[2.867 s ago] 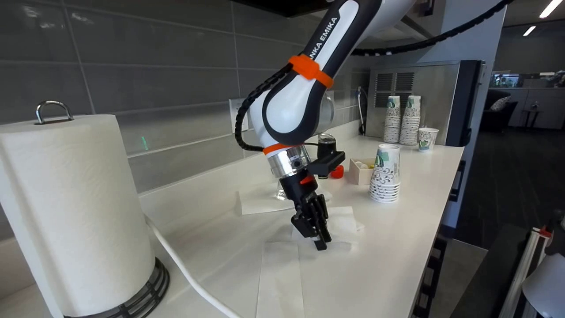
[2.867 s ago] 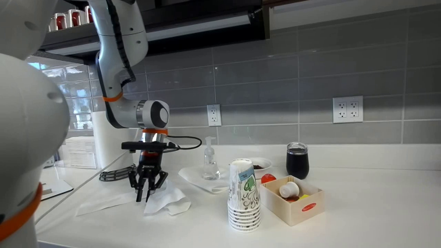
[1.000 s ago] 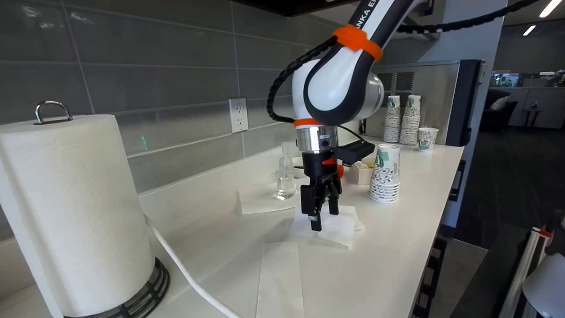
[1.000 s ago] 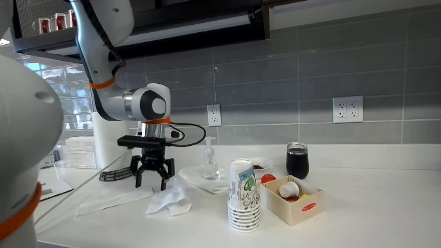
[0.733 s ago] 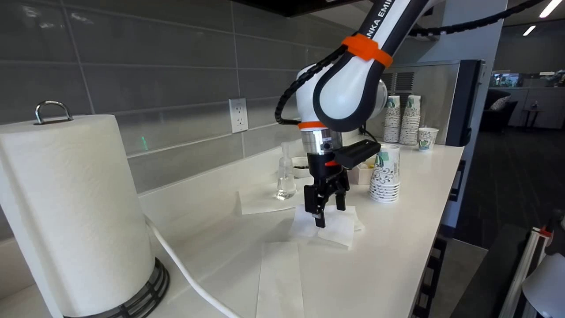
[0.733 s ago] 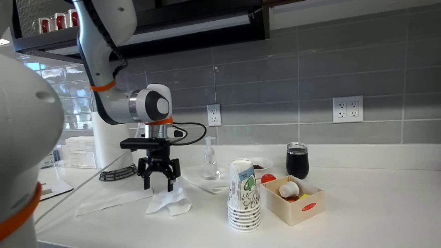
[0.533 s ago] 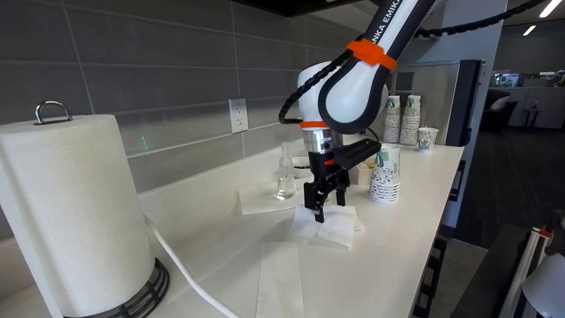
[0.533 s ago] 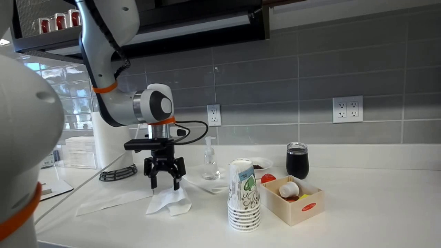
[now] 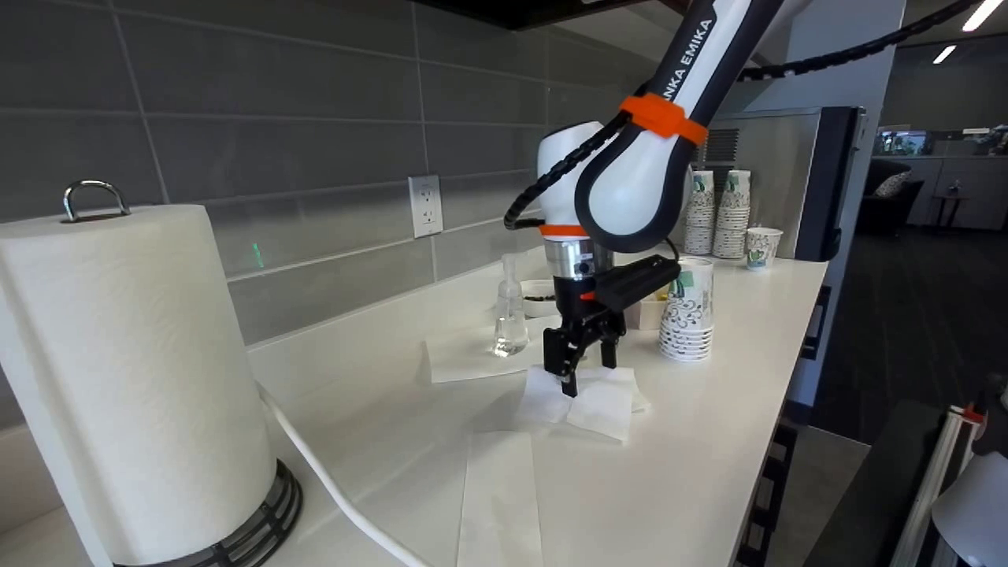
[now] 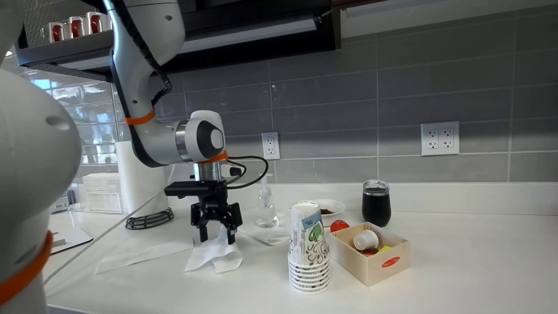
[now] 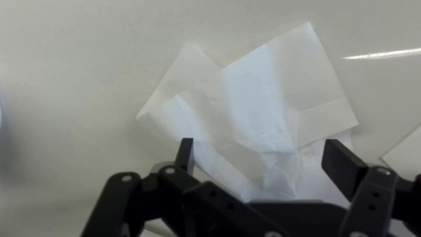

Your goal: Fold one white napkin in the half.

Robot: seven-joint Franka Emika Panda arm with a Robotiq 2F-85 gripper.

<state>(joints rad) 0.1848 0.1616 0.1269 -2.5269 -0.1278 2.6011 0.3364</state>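
Observation:
A crumpled, partly folded white napkin (image 9: 602, 413) lies on the counter, with a raised peak and overlapping layers; in an exterior view the napkin (image 10: 212, 258) shows its loose front corners. Directly above it points my gripper (image 9: 589, 378), black and facing down. Its jaws stand wide apart, also in the wrist view, where the gripper (image 11: 260, 143) has the middle of the napkin (image 11: 256, 98) below and between its fingertips. Nothing is gripped. Whether a fingertip touches the paper I cannot tell. In an exterior view the peak rises between the fingers of the gripper (image 10: 217, 240).
A flat folded napkin strip (image 9: 500, 496) lies close by, and another napkin (image 9: 465, 364) lies under the soap dispenser (image 9: 510, 323). Stacked paper cups (image 10: 308, 253), a wooden box (image 10: 370, 261), a white bowl (image 10: 333, 209) and a black tumbler (image 10: 376, 205) also stand on the counter.
Earlier the gripper was tilted, low beside the strip, its fingers seeming closer together. It has since straightened, stood open, and moved across and up over the napkin, which looks unchanged this last second.

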